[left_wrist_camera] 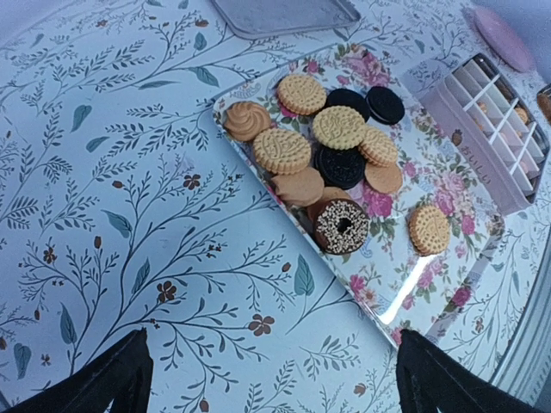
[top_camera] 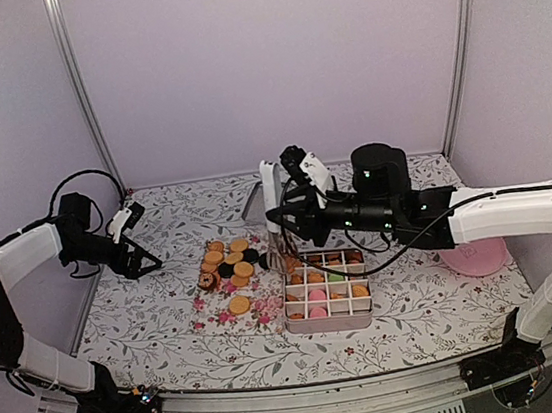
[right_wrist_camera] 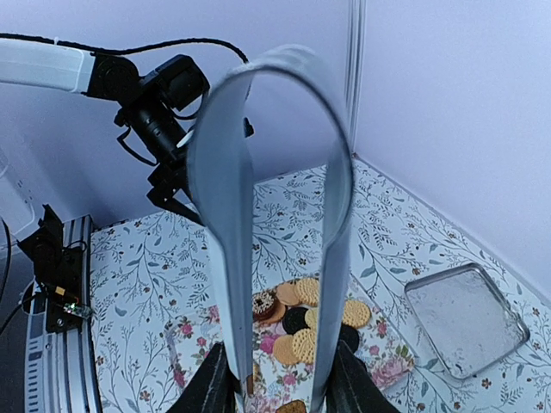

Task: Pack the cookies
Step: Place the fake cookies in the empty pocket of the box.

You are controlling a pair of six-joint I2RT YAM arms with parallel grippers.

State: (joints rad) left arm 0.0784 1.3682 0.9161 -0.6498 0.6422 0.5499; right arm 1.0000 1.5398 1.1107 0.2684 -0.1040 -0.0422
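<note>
Right wrist: tongs (right_wrist_camera: 231, 215), clamped in right claw (right_wrist_camera: 277, 385), screen cookies (right_wrist_camera: 303, 344); left claw (left_wrist_camera: 274, 372) apart.

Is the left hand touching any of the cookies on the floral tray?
Apart. Left wrist view: the left hand hangs over bare tablecloth, and the cookies lie well ahead of its fingertips.

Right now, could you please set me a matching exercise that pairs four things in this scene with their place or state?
1 tongs
2 cookies
3 pink plate
4 metal tray

A on the floral tray
B empty, lying flat
C upright between the right fingers
D partly covered by the right arm

Pairs: 1-C, 2-A, 3-D, 4-B
</note>
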